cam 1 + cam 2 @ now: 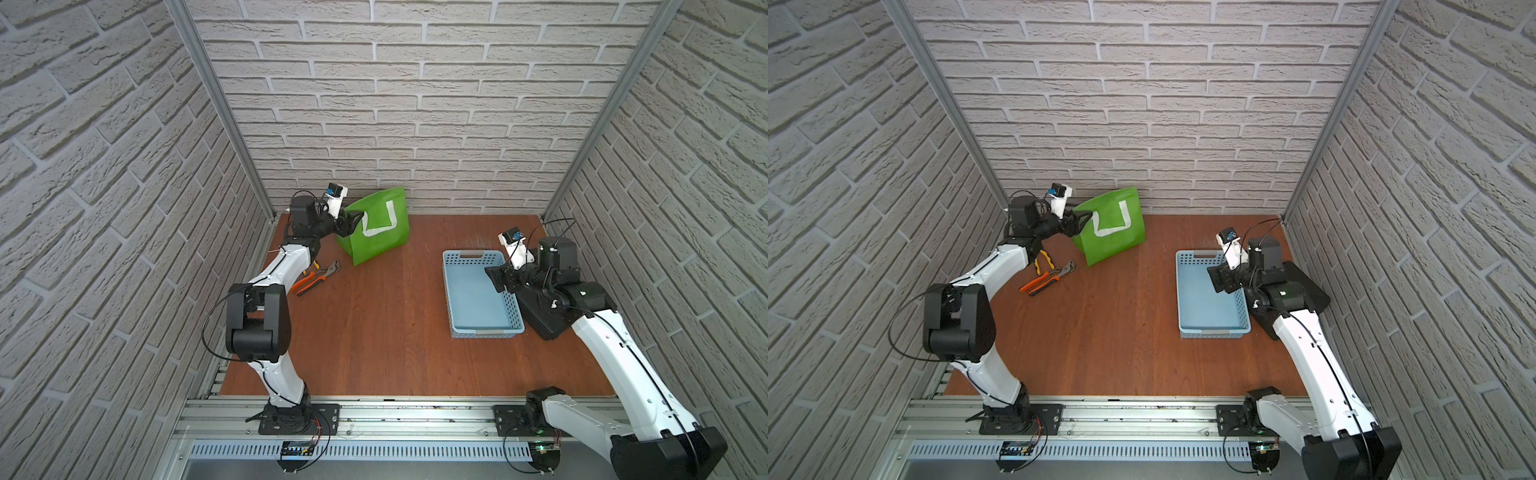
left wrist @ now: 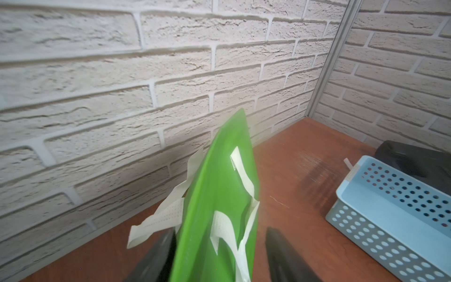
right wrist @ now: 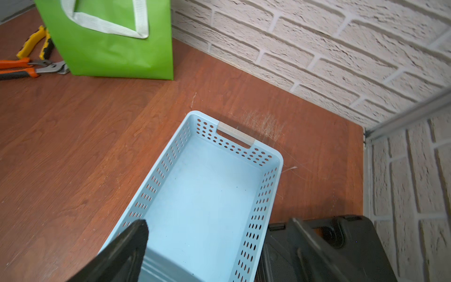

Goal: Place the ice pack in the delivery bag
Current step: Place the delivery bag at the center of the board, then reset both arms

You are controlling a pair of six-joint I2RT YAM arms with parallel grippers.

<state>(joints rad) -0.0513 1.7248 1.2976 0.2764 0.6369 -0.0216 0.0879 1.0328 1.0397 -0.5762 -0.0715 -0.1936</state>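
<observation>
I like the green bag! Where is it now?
In both top views the delivery bag sits at the back of the table by the brick wall, on the robot's left, with the left gripper at its edge and pliers nearby.

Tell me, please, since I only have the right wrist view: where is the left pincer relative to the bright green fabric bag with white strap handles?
Observer: The left pincer straddles the upper edge of the bright green fabric bag, with its jaws apart and one on each side.
Operator: Thank you. Can you see inside the bag?
Observer: No. The left wrist view shows the bag edge-on, with its mouth looking pressed flat.
Operator: Does an ice pack show anywhere?
Observer: No ice pack shows in the left wrist view or in either top view.
</observation>
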